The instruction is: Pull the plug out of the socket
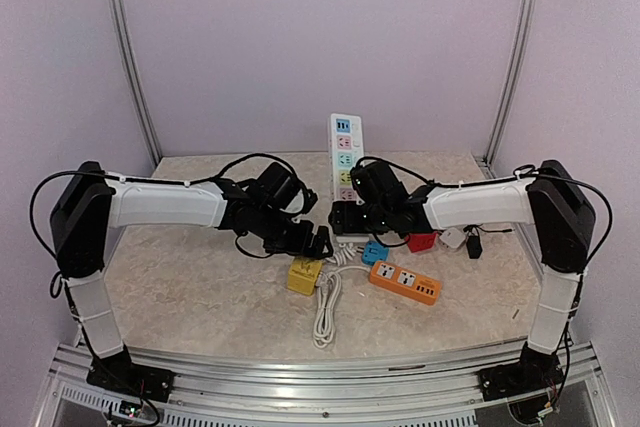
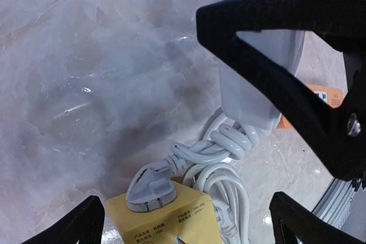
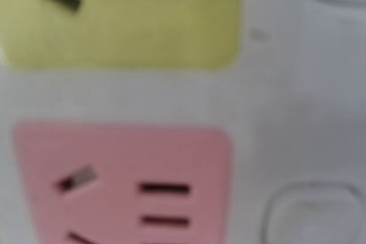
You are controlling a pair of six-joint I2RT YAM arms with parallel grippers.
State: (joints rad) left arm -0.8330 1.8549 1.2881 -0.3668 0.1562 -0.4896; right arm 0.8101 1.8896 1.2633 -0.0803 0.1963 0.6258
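A grey-white plug [image 2: 151, 186] sits in the top of a yellow cube socket [image 2: 171, 221], which also shows in the top view [image 1: 304, 275]. Its white cable [image 2: 229, 141] runs in loops to a bundle [image 1: 327, 309]. My left gripper [image 1: 319, 241] hovers just above the cube, open, with its fingertips [image 2: 80, 224] wide on either side of the cube and plug. My right gripper [image 1: 346, 217] grips the near end of a white power strip [image 1: 345, 152]. Its wrist view shows only the strip's pink socket [image 3: 126, 181] and yellow socket [image 3: 120, 15], very close and blurred, with the fingers hidden.
A blue cube [image 1: 374, 252], an orange power strip [image 1: 404, 282], a red cube [image 1: 421, 242], a white adapter [image 1: 452, 237] and a black adapter [image 1: 474, 245] lie right of the yellow cube. The right arm's black finger [image 2: 286, 84] crosses the left wrist view.
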